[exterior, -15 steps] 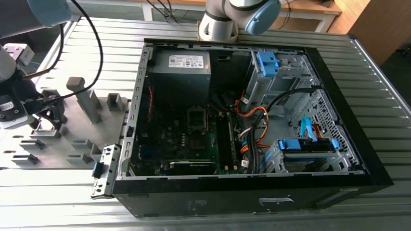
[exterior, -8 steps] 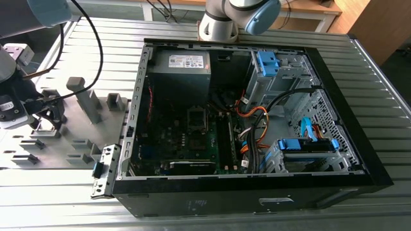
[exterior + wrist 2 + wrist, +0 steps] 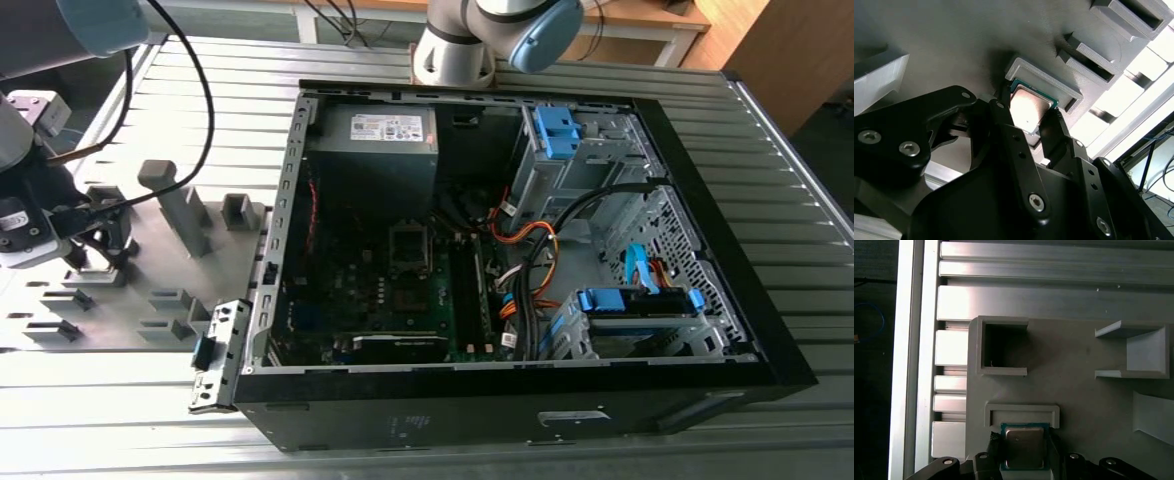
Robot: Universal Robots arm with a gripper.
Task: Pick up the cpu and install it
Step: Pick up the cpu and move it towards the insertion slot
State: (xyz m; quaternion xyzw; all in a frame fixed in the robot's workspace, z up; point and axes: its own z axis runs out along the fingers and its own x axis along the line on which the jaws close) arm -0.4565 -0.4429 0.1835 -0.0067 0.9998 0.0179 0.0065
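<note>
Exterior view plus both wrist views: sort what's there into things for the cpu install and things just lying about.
For the job: cpu, in its holder on the grey fixture plate; gripper, at the cpu; open computer case; motherboard inside it.
Lying about: empty square holder; power supply; blue drive bracket; orange cables.

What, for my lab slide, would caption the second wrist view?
The hand flanks the cpu lying in a pocket of the grey tray.

The cpu (image 3: pixel 1024 447) has a smooth metal top; the grey fixture (image 3: pixel 1079 375) looks matt plastic.
</note>
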